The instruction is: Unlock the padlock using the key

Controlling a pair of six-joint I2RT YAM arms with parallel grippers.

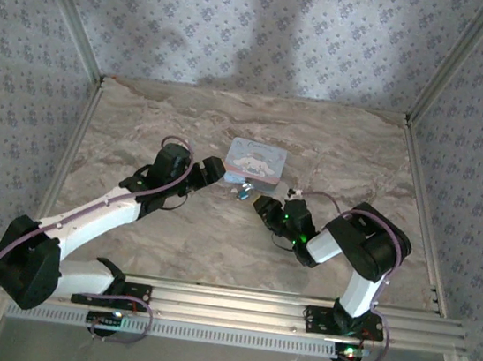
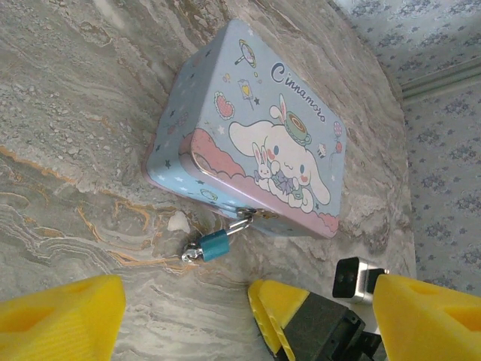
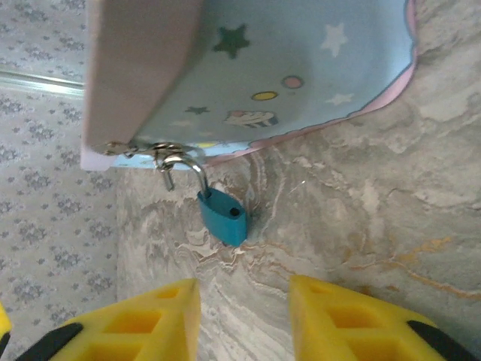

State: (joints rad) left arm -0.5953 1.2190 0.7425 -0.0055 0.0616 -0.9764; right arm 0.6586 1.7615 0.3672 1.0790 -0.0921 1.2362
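Note:
The small blue padlock (image 3: 223, 216) lies on the marble table by the front of the cartoon tin (image 3: 301, 68), its silvery shackle (image 3: 184, 167) hooked through the tin's hasp. One shackle leg stands free of the body, and the empty hole shows on top. A silvery key (image 2: 191, 255) sticks out of the padlock's (image 2: 215, 244) bottom end. My right gripper (image 3: 244, 316) is open just short of the padlock, with nothing between its yellow fingers. My left gripper (image 2: 240, 327) is open wide on the padlock's other side and holds nothing. From above, the padlock (image 1: 243, 193) lies between the left gripper (image 1: 216, 172) and the right gripper (image 1: 263, 206).
The light-blue tin (image 1: 256, 162) sits mid-table beyond both grippers. Metal frame rails and patterned walls (image 1: 261, 32) close the table in on three sides. One finger (image 2: 282, 316) of the right gripper shows low in the left wrist view, close to the left gripper.

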